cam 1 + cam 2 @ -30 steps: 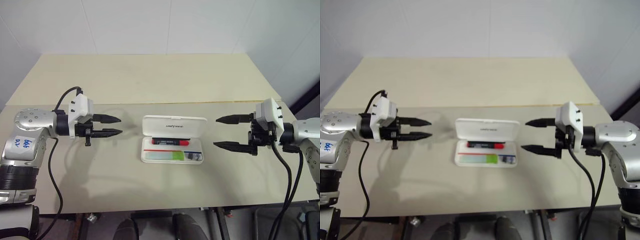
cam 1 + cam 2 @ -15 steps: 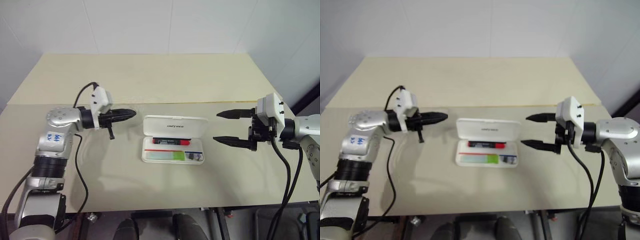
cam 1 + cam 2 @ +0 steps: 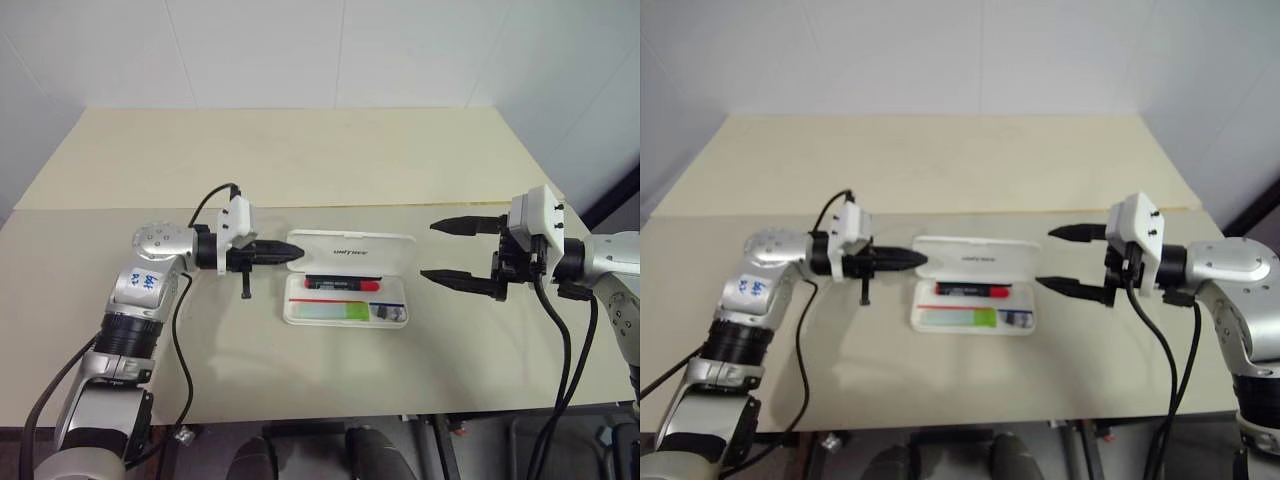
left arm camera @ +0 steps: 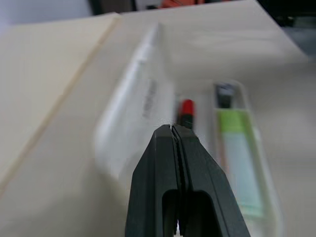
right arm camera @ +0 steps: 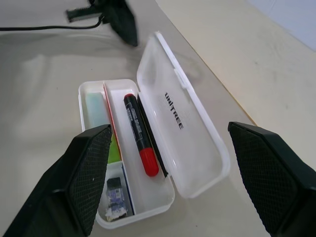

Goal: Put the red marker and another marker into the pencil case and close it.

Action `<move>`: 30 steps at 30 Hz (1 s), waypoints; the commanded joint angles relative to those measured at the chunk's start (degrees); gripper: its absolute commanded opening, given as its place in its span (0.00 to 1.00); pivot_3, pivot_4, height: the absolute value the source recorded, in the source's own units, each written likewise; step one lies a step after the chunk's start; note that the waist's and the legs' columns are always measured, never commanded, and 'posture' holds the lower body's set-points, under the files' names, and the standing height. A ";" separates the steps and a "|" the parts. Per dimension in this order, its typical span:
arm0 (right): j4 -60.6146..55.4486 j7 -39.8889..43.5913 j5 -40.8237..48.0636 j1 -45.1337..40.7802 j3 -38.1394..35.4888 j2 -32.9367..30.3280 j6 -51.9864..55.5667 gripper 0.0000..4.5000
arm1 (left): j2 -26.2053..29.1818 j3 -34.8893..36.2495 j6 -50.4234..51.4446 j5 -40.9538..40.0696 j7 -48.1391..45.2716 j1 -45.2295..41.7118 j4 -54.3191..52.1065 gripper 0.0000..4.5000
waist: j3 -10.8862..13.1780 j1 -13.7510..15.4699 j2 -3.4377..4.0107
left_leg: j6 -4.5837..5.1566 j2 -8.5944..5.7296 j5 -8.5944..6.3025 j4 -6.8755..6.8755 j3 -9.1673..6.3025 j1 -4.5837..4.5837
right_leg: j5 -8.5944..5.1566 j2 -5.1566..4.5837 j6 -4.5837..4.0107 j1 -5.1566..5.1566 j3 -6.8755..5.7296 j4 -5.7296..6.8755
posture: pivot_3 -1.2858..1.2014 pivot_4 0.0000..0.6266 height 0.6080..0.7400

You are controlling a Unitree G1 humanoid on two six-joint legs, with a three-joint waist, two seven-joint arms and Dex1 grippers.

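Left hand pinched empty, right hand wide; one marker in one pencil case.

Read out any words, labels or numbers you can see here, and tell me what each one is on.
"UNITREE": dark print on the open lid of the flat white hard-shell pencil case.
Blue handwriting on a white sticker on the left arm: too small to read.

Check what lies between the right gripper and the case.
Only bare table. In the left eye view, the open right gripper hovers off the case's right end, apart from it.
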 commanded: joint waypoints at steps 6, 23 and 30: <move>-2.00 -1.26 1.48 0.89 -1.40 0.53 0.34 0.88 | 0.25 2.62 1.48 -2.98 1.05 0.84 -5.54 0.01 | 0.00 0.00 0.00 | 0.00 0.00 0.00 0.02 -0.01 0.01 | 0.02 0.00 0.03 0.02 0.01 0.01 | 0.52 0.24 1.00; -1.71 -1.88 1.30 0.57 -0.20 2.09 -0.05 0.88 | -4.79 3.56 -5.67 7.05 18.44 -10.13 13.02 0.01 | 0.00 0.19 0.00 | 0.00 -0.02 0.01 0.05 -0.02 -0.01 | 0.06 0.00 0.11 0.04 0.02 -0.04 | 0.52 0.24 1.00; -2.95 -2.78 1.79 1.97 -1.47 1.69 0.42 0.88 | -5.79 1.91 -5.41 3.90 9.84 -8.52 10.79 0.01 | 0.00 0.26 0.00 | -0.02 -0.02 0.01 -0.06 -0.01 -0.03 | 0.06 0.01 0.10 -0.01 0.01 -0.09 | 0.52 0.24 1.00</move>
